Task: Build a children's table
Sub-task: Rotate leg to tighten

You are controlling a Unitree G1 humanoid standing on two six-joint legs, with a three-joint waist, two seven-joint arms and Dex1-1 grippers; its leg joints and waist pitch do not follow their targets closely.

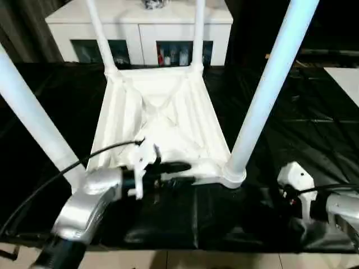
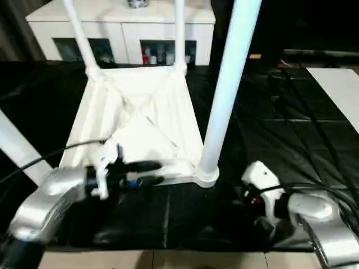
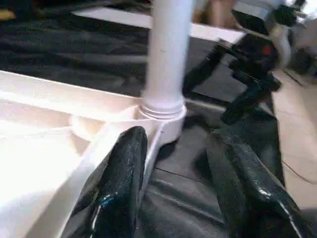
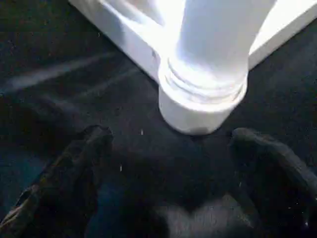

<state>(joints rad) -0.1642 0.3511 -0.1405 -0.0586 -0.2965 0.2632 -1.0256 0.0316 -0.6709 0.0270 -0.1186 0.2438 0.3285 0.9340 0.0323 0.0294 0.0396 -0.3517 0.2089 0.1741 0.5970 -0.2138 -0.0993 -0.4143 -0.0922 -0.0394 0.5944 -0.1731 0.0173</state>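
The table (image 1: 162, 120) lies upside down on the black-covered desk (image 1: 314, 140), ribbed underside up, with four legs (image 1: 268, 84) standing in its corner sockets; their tops are cut off by the frame. The left arm reaches in level along the table's near edge, its end effector (image 3: 173, 168) with fingers (image 3: 121, 183) apart, one against the white rim and one over the black cover, holding nothing. The right end effector (image 4: 171, 163) sits low on the desk just beside the near right socket (image 4: 200, 101), its fingers spread wide and empty. A white cabinet (image 1: 140, 28) stands behind the desk; bottles on its shelves are too blurred for any label to be read.
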